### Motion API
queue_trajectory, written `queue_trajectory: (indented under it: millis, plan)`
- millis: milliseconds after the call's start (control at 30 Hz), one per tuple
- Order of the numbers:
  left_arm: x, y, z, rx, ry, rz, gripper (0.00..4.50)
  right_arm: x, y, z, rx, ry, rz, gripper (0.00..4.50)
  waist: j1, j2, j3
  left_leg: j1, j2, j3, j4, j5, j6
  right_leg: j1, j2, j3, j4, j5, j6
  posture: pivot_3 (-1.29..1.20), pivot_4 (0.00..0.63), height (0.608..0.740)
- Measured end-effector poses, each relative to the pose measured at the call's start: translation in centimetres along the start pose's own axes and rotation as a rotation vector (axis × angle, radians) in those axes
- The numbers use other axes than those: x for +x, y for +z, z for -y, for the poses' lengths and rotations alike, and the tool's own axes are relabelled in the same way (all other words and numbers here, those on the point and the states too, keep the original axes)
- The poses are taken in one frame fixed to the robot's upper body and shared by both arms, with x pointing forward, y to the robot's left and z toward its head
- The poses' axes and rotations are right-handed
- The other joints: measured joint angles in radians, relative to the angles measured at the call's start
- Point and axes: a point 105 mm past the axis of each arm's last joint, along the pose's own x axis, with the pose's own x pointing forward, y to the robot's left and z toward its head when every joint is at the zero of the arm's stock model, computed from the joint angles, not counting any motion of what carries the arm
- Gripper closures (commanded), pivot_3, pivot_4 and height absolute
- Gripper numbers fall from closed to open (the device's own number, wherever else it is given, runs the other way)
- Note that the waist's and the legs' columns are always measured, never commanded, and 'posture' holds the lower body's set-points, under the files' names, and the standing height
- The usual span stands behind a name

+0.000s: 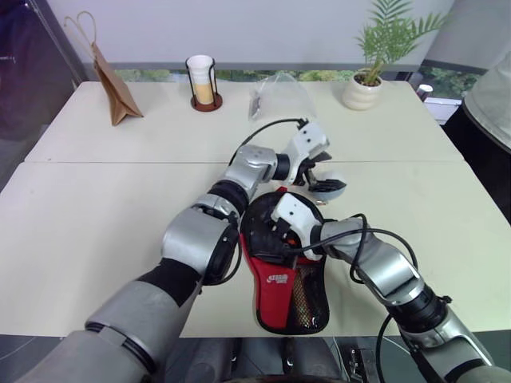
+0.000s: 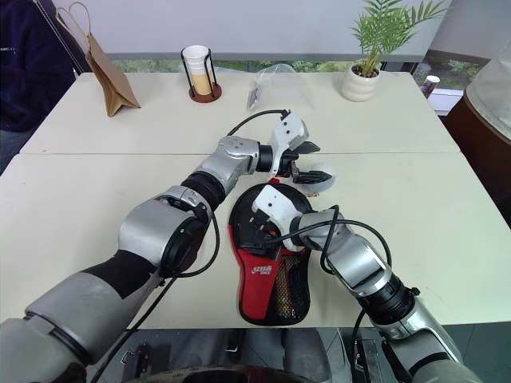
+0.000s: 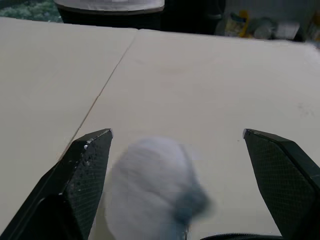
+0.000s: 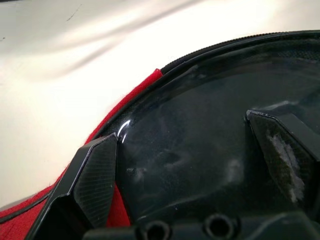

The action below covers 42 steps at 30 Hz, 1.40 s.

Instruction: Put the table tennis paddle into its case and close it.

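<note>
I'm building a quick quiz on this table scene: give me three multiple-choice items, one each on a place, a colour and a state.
1. Where does the potted plant stand?
A. far right of the table
B. beside the paper bag
C. on the case

2. What colours is the case?
A. blue and white
B. black and red
C. green

3. How is the left gripper?
A. shut on the cup holder
B. shut on nothing
C. open

Answers:
1. A, it stands at the far right corner.
2. B, red fabric with black mesh shows.
3. C, its fingers stand wide apart above a grey fuzzy thing.

two cream tables (image 1: 96,199) pushed together; pale wall (image 1: 239,28) behind
</note>
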Motion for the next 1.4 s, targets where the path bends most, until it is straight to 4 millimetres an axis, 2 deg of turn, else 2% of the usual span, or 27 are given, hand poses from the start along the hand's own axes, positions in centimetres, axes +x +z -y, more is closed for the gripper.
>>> queue_trajectory:
  millis: [100,200,300,433,533,633,733,833,967,1033,1200,1400]
  plan:
    - [-1.4,0.9,-1.4,-0.02,0.049,0.042,0.07,-0.1,0.0,0.2,0.001,0.008,0.002,0.0,0.0,0.0,0.0,0.0,0.0,0.0,0.0,0.0,0.0,0.0,0.0,0.0,0.0,0.0,0.0,0.0,0.15,0.734]
    - [-3.9,1.8,-3.3,-0.001,0.104,0.067,0.07,-0.5,0.2,0.8,0.004,0.005,0.008,0.0,0.002,0.0,0.0,0.0,0.0,0.0,0.0,0.0,0.0,-0.001,0.0,0.0,0.0,0.0,0.0,0.0,0.15,0.734]
    - [-6.1,1.9,-4.3,0.032,0.117,0.059,0.07,-1.0,0.1,1.3,0.004,0.005,-0.002,0.0,0.003,0.0,0.0,0.0,-0.002,-0.001,0.0,0.0,0.0,-0.002,-0.001,-0.001,0.0,0.0,0.0,0.0,0.15,0.734]
    - [-10.3,0.8,-5.3,0.11,0.107,0.01,0.07,-3.1,-0.3,3.7,0.05,-0.076,-0.031,0.0,0.0,0.0,0.0,-0.003,-0.002,-0.001,0.0,0.0,-0.001,-0.002,-0.002,0.0,0.0,0.0,0.0,0.0,0.15,0.734]
    - [-11.9,-1.2,-4.7,0.144,0.047,-0.05,0.07,-4.4,0.3,5.0,0.061,-0.124,-0.019,0.0,0.0,0.0,0.001,-0.007,-0.001,-0.002,-0.001,0.0,-0.001,-0.007,-0.002,0.0,0.0,0.0,0.0,0.0,0.15,0.734]
    - [-12.2,-2.9,-3.0,0.162,-0.061,-0.074,0.07,-5.6,1.8,5.8,0.054,-0.143,0.026,0.0,0.0,0.0,0.001,-0.009,-0.001,-0.002,-0.001,0.0,-0.001,-0.008,-0.003,0.001,0.0,0.0,0.0,0.0,0.15,0.734]
    - [-12.6,-3.6,-1.3,0.185,-0.148,-0.072,0.07,-7.3,3.0,6.5,0.044,-0.161,0.061,0.0,0.0,0.0,0.001,-0.009,-0.001,-0.002,-0.001,0.0,-0.001,-0.008,-0.003,0.002,-0.001,0.0,-0.001,0.0,0.15,0.734]
    - [-12.9,-4.3,0.8,0.212,-0.216,-0.071,0.07,-9.4,4.3,7.3,0.023,-0.194,0.09,0.0,-0.002,0.001,0.001,-0.009,-0.001,-0.002,-0.001,0.0,-0.001,-0.008,-0.004,0.003,-0.001,0.0,-0.001,0.0,0.15,0.734]
    - [-12.5,-6.0,4.2,0.207,-0.294,-0.098,0.07,-13.0,6.2,9.5,-0.083,-0.313,0.107,0.0,0.0,0.001,0.002,-0.009,-0.001,-0.002,-0.001,0.0,-0.001,-0.008,-0.003,0.003,-0.001,0.0,-0.001,0.0,0.15,0.734]
    - [-12.3,-6.2,4.8,0.207,-0.304,-0.1,0.07,-13.6,5.8,10.4,-0.115,-0.351,0.081,0.0,0.001,0.001,0.002,-0.009,-0.001,-0.002,-0.001,-0.001,-0.002,-0.007,-0.004,0.002,-0.001,0.0,-0.001,0.0,0.15,0.734]
    - [-11.5,-6.6,5.9,0.223,-0.302,-0.114,0.07,-13.6,3.5,12.3,-0.139,-0.372,0.0,0.0,0.0,0.002,0.002,-0.008,-0.001,-0.001,-0.001,0.0,-0.001,-0.007,-0.004,0.003,-0.001,0.001,-0.002,0.0,0.15,0.734]
    - [-10.8,-8.9,6.9,0.182,-0.275,-0.157,0.07,-12.8,-0.1,14.8,-0.146,-0.363,-0.092,0.0,-0.004,0.003,0.002,-0.008,-0.001,-0.001,-0.001,0.0,-0.001,-0.007,-0.003,0.003,-0.001,0.001,-0.002,0.0,0.15,0.734]
